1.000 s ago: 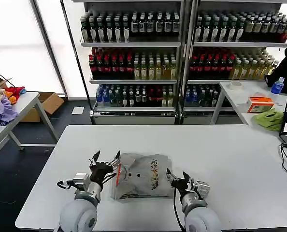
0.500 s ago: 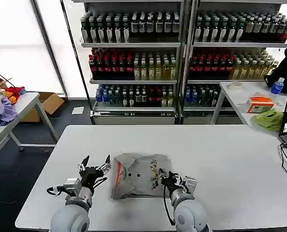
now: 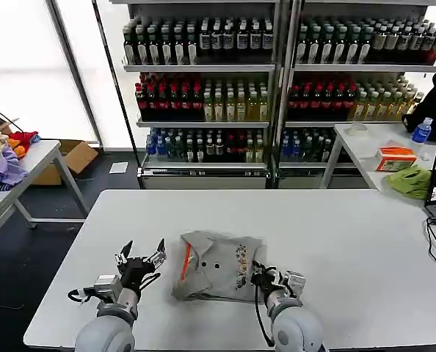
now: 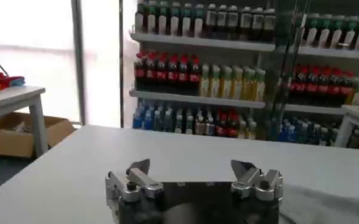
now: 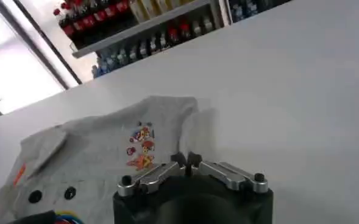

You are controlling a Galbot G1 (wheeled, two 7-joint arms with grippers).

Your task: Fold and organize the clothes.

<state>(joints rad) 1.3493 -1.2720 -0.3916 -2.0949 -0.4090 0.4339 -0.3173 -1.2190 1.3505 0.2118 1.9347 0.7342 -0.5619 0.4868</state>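
Grey shirt (image 3: pixel 216 265) shifted rightward; left tool (image 3: pixel 139 256) withdrew, right tool (image 3: pixel 266 276) closed.

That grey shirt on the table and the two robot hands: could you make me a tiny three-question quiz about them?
1. True or false: the grey shirt lies flat and fully spread out.
2. Which gripper has its fingers shut: A left gripper, B right gripper?
3. What colour lines the shirt's neck opening?

Key: 1 false, it is folded into a bundle on the white table. 2 B; the left gripper is open, beside the shirt. 3 orange.
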